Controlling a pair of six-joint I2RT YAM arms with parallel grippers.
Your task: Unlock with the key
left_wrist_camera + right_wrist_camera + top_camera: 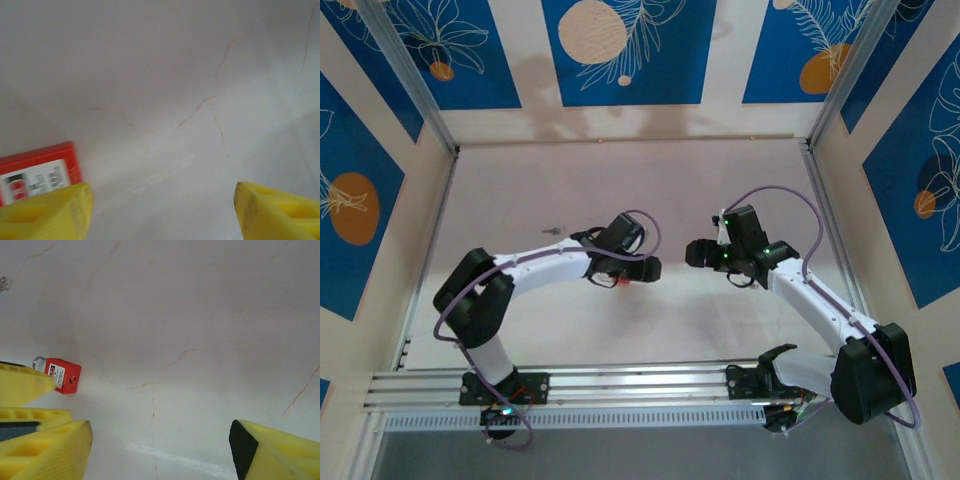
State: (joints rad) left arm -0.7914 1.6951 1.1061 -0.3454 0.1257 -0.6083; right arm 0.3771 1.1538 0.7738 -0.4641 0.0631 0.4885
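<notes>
The left gripper (162, 212) holds its yellow jaws wide and empty, with the red block-shaped padlock with silver shackle (37, 172) just off the finger at eight o'clock in its wrist view, as it probably heads for the tiny metal ring-looped key. The right gripper (160, 452), equally wide and empty, stays still. The key lies on the pale table (520, 190) at ten o'clock from the left gripper, apart from the lock.

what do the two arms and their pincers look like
The left arm and right arm are white curved shells with black joints; a thin purple cable loops along each. Small green lights dot the right wrist. The left pincer and right pincer have blocky yellow fingers.
</notes>
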